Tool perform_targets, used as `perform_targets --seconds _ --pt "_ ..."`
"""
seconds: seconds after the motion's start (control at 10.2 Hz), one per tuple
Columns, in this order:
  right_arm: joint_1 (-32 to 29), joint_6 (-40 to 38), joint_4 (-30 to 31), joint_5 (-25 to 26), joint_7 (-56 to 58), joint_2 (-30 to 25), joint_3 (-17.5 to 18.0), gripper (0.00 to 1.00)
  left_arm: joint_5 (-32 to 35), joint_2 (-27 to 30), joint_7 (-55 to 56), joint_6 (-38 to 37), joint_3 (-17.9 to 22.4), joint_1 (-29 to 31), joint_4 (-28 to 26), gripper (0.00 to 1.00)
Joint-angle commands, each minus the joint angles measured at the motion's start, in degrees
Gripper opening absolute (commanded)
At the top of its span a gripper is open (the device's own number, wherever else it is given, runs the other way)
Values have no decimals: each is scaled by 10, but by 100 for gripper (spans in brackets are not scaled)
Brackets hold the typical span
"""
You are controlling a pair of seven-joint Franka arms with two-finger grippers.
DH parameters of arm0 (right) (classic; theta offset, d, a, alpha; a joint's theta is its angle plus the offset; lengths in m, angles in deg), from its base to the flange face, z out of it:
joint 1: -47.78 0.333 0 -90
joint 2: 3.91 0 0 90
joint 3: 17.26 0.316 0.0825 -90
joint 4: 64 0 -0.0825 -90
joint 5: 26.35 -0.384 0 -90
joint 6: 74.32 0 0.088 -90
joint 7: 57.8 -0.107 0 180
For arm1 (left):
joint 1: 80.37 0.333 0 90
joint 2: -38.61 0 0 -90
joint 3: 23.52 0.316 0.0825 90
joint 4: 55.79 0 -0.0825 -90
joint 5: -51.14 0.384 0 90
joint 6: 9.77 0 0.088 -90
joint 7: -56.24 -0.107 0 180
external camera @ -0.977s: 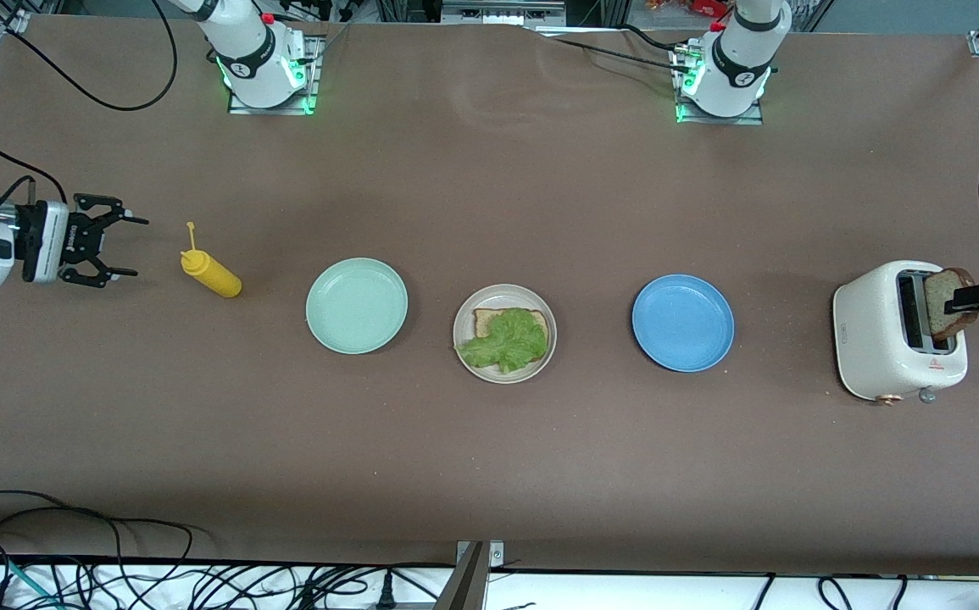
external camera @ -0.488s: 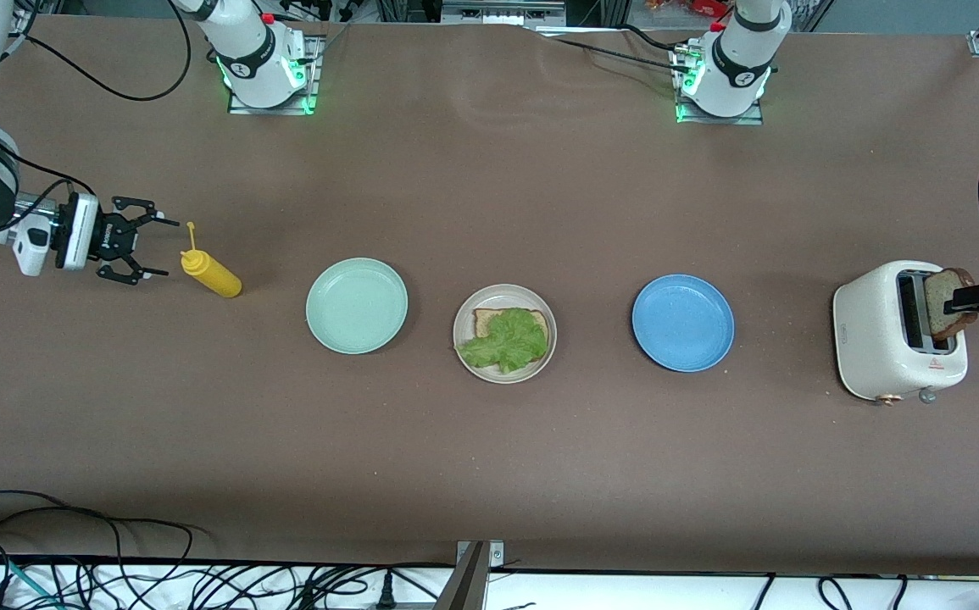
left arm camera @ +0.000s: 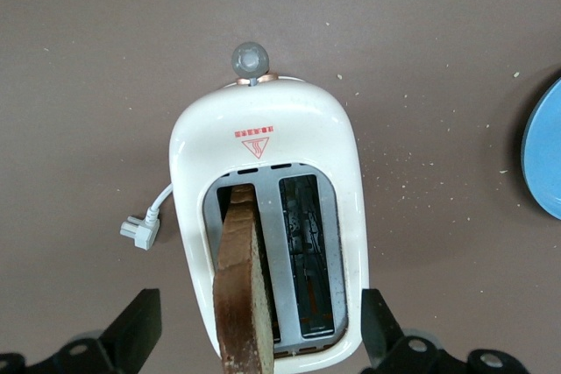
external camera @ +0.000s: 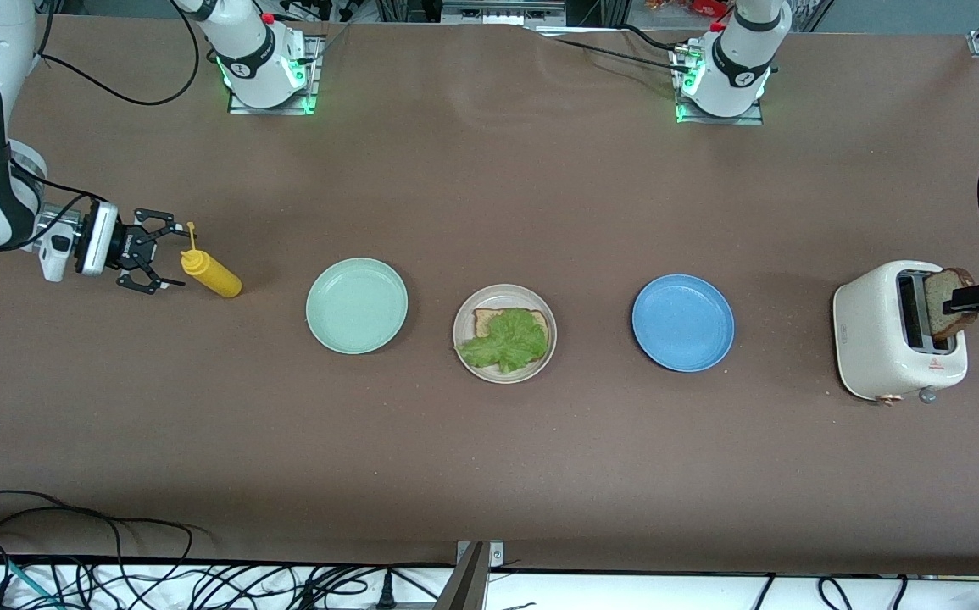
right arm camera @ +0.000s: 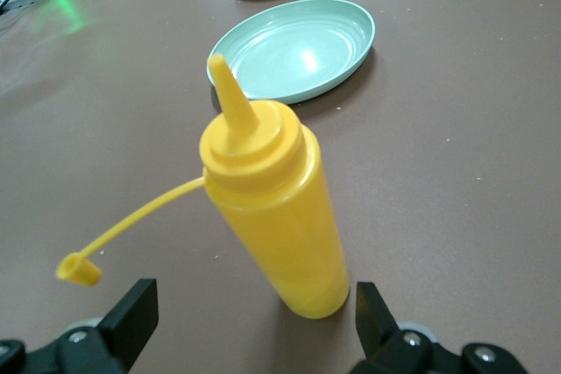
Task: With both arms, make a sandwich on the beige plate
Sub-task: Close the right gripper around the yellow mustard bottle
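While the front view shows the beige plate (external camera: 504, 333) mid-table holding one bread slice (external camera: 509, 322) under lettuce (external camera: 504, 341), the left gripper (external camera: 974, 298) near the left arm's edge of the table is open above a second slice (external camera: 947, 302) in the toaster (external camera: 883, 329). Only the left wrist view reveals the toaster's unplugged cord (left arm camera: 143, 227). Near the opposite edge, the right gripper (external camera: 152, 262) spreads open beside the yellow bottle (external camera: 211, 274), whose dangling cap (right arm camera: 74, 269) shows in the right wrist view.
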Motion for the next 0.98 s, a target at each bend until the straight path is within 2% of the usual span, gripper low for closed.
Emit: perform_targets --seconds 0.0,0.49,0.88 --pt "2 5 4 -37 36 17 2 100 8 2 -2 -4 -5 2 1 100" --pt "16 3 5 -84 49 39 5 100 8 2 -1 -4 -5 2 1 100" --pt "18 5 5 -122 59 55 21 99 8 2 -1 -4 -5 1 1 100"
